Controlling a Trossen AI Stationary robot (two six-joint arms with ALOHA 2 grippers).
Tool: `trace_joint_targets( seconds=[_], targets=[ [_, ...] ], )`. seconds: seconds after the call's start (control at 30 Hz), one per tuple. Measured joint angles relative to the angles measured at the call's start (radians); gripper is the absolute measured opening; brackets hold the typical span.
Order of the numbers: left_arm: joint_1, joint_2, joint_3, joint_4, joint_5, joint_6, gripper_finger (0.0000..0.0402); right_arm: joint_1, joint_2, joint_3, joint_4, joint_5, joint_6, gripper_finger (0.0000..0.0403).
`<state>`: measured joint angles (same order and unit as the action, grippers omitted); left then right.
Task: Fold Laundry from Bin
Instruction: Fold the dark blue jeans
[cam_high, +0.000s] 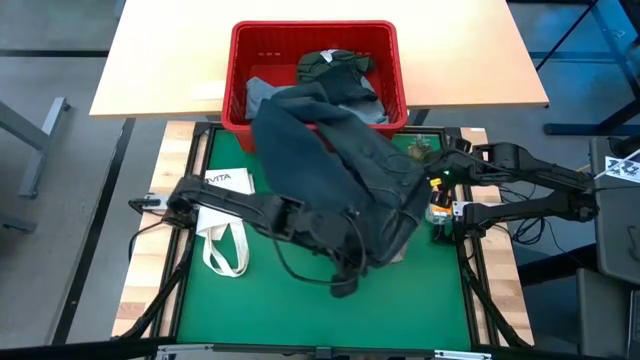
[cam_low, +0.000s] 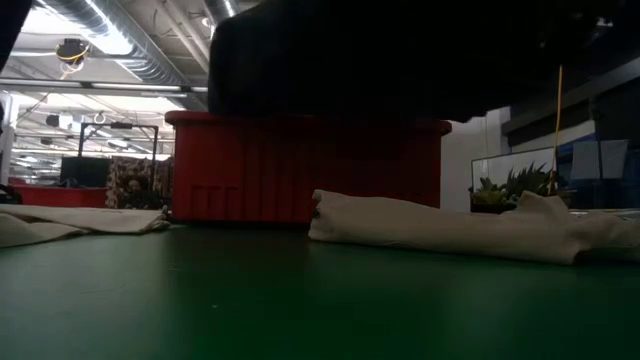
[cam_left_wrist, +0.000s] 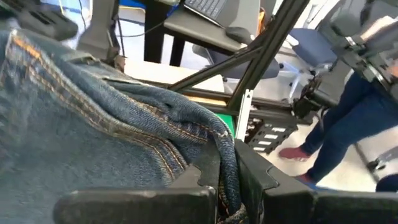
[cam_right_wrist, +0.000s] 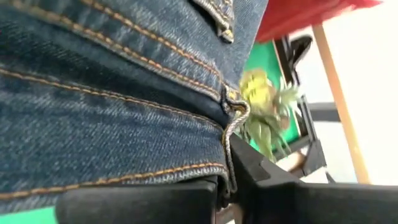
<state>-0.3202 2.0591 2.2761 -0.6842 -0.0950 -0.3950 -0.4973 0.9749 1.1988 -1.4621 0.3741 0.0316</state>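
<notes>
I have the dark navy jeans (cam_high: 340, 165) pinched in both claws. My left gripper (cam_left_wrist: 227, 186) is pressed together on a stitched denim edge, and my right gripper (cam_right_wrist: 227, 183) clamps a seam near a rivet. In the high view the jeans hang between my arms as a crumpled bulk, one end trailing back over the rim of the red bin (cam_high: 240, 70), the rest held above the green mat (cam_high: 300, 310). From the low view they show only as a dark mass overhead, clear of the mat.

By my reckoning the task is at an early stage. Nothing dark lies flat or folded on the mat. These jeans are lifted but not yet spread, and every fold on them is left to do. In the bin I see more laundry waiting: a dark olive-green piece (cam_high: 333, 64) and a grey piece (cam_high: 262, 93). A beige garment (cam_low: 440, 228) lies on the mat in the low view, flattened and long; whether it counts as finished I cannot say.

A white tote bag (cam_high: 224, 225) lies on the mat beside my left arm. Its print reads "VITA" as far as I can make out; the rest is hidden. No label on the jeans is legible.
</notes>
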Motion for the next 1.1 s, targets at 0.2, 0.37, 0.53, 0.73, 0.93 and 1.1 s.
trace_joint_targets(
  seconds=[0.2,0.37,0.53,0.73,0.93,1.1],
  targets=[
    [0.0,0.096,0.0,0.095,0.011,-0.069,0.0023,0.0,0.001,-0.001,-0.117,0.002,0.014,0.0023],
    [0.0,0.161,0.0,0.178,0.012,-0.118,0.0024,-0.001,0.005,-0.003,-0.114,0.004,0.013,0.001],
    [0.0,0.222,0.0,0.261,0.014,-0.126,0.0024,-0.001,0.005,-0.003,-0.113,0.009,0.009,0.0029],
    [0.0,0.259,0.0,0.28,0.011,-0.125,0.0037,-0.001,0.005,-0.003,-0.111,0.009,0.009,0.0045],
    [0.0,0.259,0.0,0.281,-0.011,0.002,0.0066,-0.001,0.005,-0.003,-0.11,0.037,0.009,0.0047],
    [0.0,0.259,0.001,0.281,-0.012,0.038,0.0113,-0.001,0.005,-0.003,-0.109,0.032,0.008,0.0048]
  ],
)
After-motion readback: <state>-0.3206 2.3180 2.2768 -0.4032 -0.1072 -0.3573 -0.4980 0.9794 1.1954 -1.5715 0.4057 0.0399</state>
